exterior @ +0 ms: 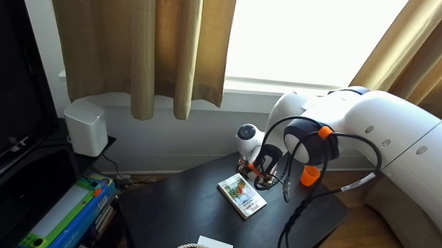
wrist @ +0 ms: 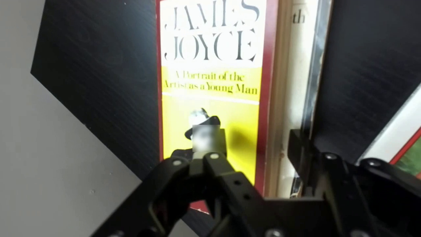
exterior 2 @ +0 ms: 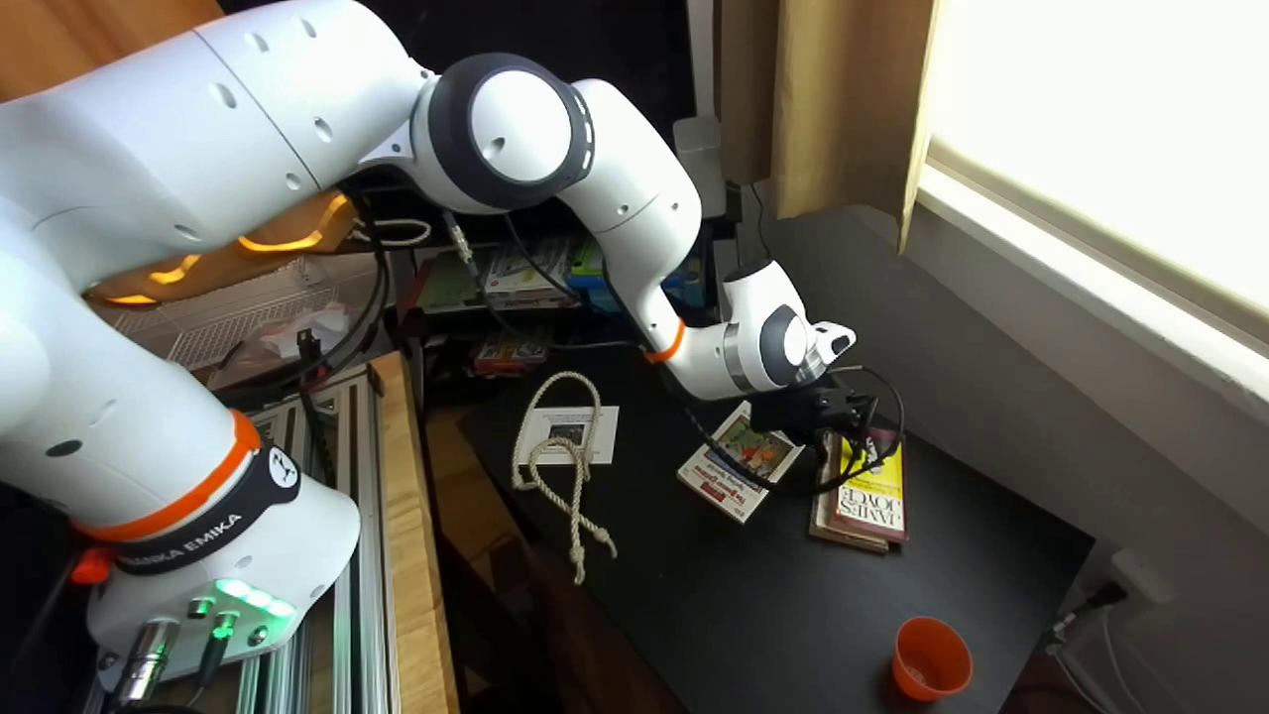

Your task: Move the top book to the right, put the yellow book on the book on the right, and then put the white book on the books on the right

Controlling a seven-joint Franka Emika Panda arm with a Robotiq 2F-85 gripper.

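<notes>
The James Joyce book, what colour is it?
White and yellow cover, edged dark red; best in the wrist view.

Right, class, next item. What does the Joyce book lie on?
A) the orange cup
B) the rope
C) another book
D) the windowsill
C: in the wrist view, the pale cover of another book, with the letters "th" showing, juts out from beneath one long side of the Joyce book.
</notes>
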